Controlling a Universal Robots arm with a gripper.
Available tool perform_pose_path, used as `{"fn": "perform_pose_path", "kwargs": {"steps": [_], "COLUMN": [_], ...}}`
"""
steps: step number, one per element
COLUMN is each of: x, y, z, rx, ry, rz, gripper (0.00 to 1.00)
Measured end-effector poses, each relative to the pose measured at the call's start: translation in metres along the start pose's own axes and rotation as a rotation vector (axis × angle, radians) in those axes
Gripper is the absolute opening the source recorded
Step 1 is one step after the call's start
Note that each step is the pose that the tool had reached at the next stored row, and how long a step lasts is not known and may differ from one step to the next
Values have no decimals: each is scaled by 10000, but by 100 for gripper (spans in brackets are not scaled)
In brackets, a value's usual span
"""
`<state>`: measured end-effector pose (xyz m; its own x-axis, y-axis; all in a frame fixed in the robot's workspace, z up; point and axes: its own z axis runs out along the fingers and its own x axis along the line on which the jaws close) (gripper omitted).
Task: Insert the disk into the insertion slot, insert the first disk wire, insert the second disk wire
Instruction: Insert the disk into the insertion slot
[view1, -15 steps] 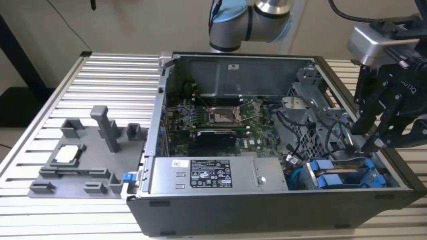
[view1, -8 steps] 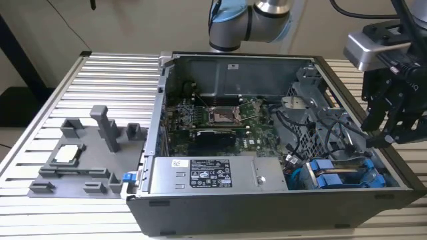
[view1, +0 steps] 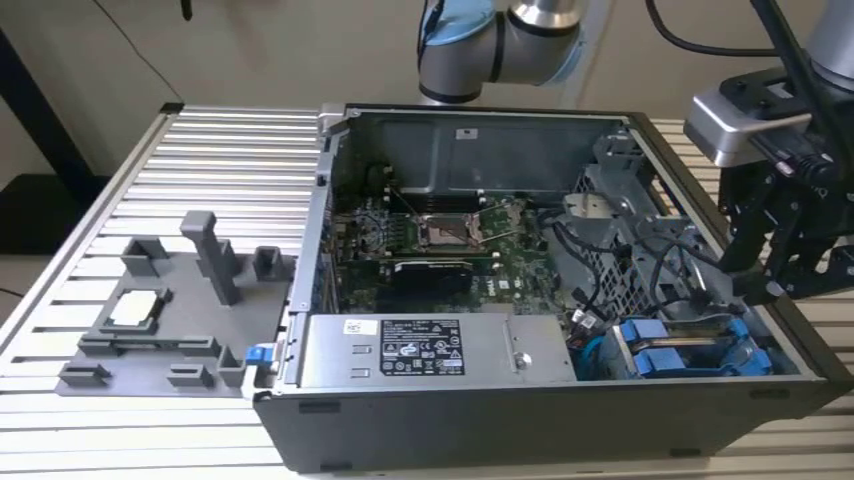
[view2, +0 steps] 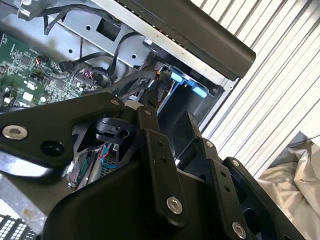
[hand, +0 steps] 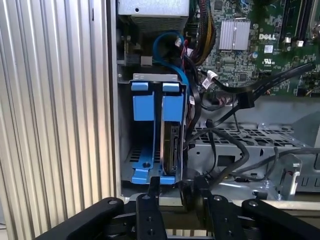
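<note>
Two bright blue plastic carriers stand on edge, side by side, in the first wrist view. The one nearer the green motherboard (hand: 272, 70) holds the flat silver-grey disk (hand: 173, 147). It sits down in the insertion slot (hand: 156, 77), a narrow bay of the grey metal drive cage. The other blue carrier (hand: 142, 106) is just beside it on the case-wall side. My black gripper (hand: 171, 192) is near the end of the disk, and I read its fingers (hand: 154, 192) as slightly apart with nothing between them. Black cables (hand: 225, 145) run just beside the disk; I cannot tell whether any is plugged into it.

The second wrist view adds the gripper's linkage up close. Beyond it, the blue carrier ends sit under the wall of the open dark grey computer case (view2: 200, 30), with the ribbed aluminium table (view2: 280, 85) outside.

The exterior view adds the wider layout. The gripper hangs over the case at the exterior view's right, above the cage and apart from the disk. The silver labelled power-supply box (view1: 427, 350) lies just beside the cage. A grey plastic fixture tray (view1: 174, 300) rests on the table, well apart at the exterior view's left.
</note>
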<state>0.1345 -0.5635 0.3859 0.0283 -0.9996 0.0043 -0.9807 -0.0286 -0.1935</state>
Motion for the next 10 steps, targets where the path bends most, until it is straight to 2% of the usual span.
{"fn": "perform_pose_path", "kwargs": {"steps": [4,10], "x": [-10,-30], "y": [-28,-103], "z": [57,100], "rx": [52,66], "ry": [-8,-35], "rz": [-142,-281], "gripper": [41,41]}}
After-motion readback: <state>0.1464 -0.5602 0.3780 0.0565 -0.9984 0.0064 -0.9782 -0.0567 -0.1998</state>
